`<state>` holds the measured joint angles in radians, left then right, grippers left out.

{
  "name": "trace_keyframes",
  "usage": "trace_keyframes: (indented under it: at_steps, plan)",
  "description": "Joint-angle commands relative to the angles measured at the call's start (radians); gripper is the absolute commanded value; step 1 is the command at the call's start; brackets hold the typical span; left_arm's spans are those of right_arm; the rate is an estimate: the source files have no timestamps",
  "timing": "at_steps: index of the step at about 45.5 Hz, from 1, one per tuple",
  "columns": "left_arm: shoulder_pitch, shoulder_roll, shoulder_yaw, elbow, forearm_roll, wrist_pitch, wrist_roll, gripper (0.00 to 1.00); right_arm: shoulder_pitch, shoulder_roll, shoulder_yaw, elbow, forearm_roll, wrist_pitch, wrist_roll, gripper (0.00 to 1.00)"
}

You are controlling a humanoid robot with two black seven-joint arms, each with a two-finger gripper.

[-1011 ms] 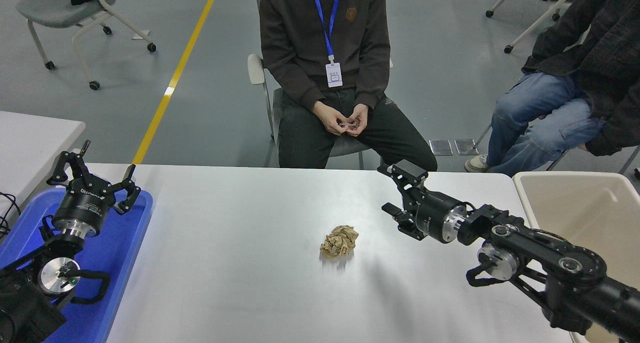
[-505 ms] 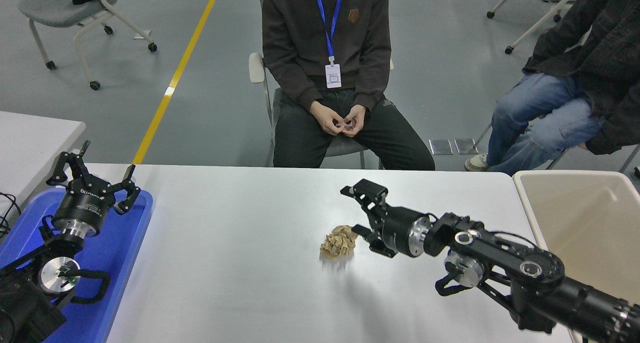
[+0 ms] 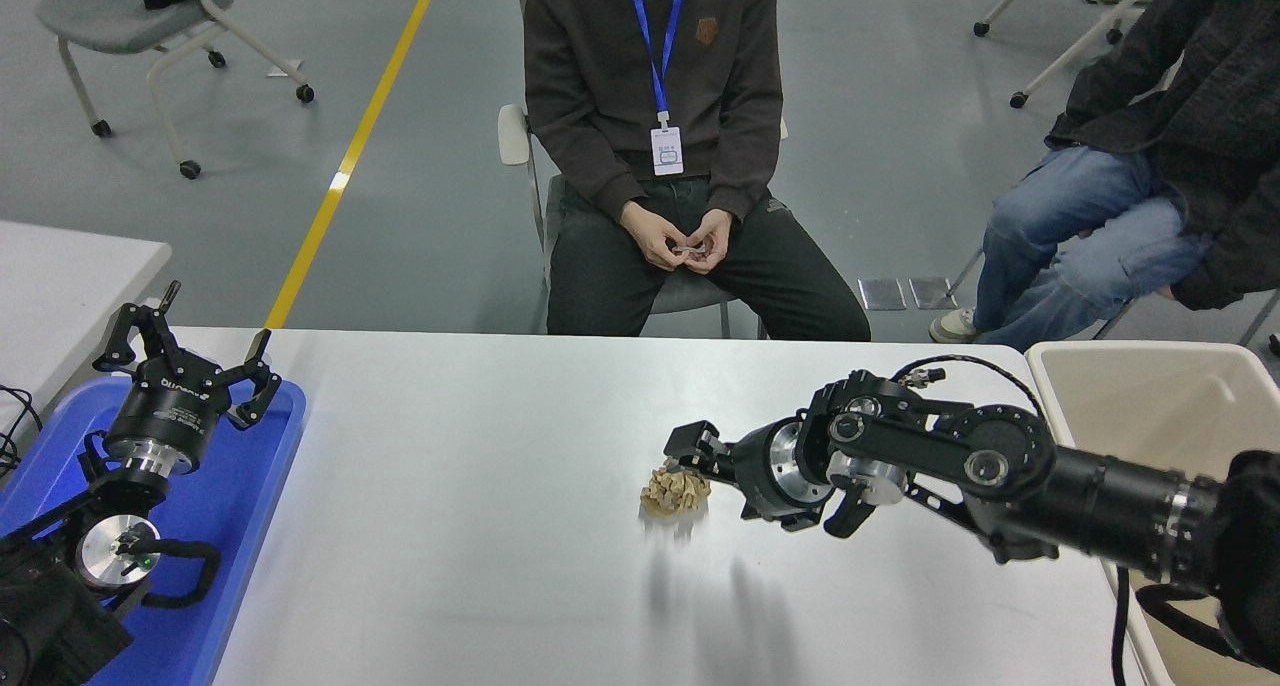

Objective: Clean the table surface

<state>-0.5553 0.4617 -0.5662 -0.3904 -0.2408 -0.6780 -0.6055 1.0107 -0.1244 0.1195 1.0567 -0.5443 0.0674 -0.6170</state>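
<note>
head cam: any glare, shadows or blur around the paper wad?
Head view: soft, even overhead light; no hard glare on the table surface. Faint smeared shadows sit nearer the camera than the crumpled brown paper and right claw. The paper's near edge looks slightly ghosted; straight table edges bow a little.

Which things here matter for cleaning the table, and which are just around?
Part of the job: table surface; crumpled brown paper; right end effector at the paper; beige bin.
Just around: blue tray; parked left end effector; seated people; chairs.
</note>
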Motion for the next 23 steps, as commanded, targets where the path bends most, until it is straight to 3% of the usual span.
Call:
trace_keyframes:
  at_steps: [1, 10, 23]
  plan:
    - [0.0, 0.0, -0.001, -0.001, 0.0, 0.0, 0.0, 1.0, 0.002, 0.124, 0.038, -0.139, 0.078, -0.014, -0.069, 1.0]
    - [0.0, 0.0, 0.0, -0.001, 0.0, 0.0, 0.0, 1.0, -0.001, 0.124, 0.058, -0.368, 0.078, -0.043, -0.05, 1.0]
    - [0.0, 0.0, -0.001, -0.001, 0.0, 0.0, 0.0, 1.0, -0.001, 0.124, 0.072, -0.385, 0.078, -0.041, -0.006, 1.0]
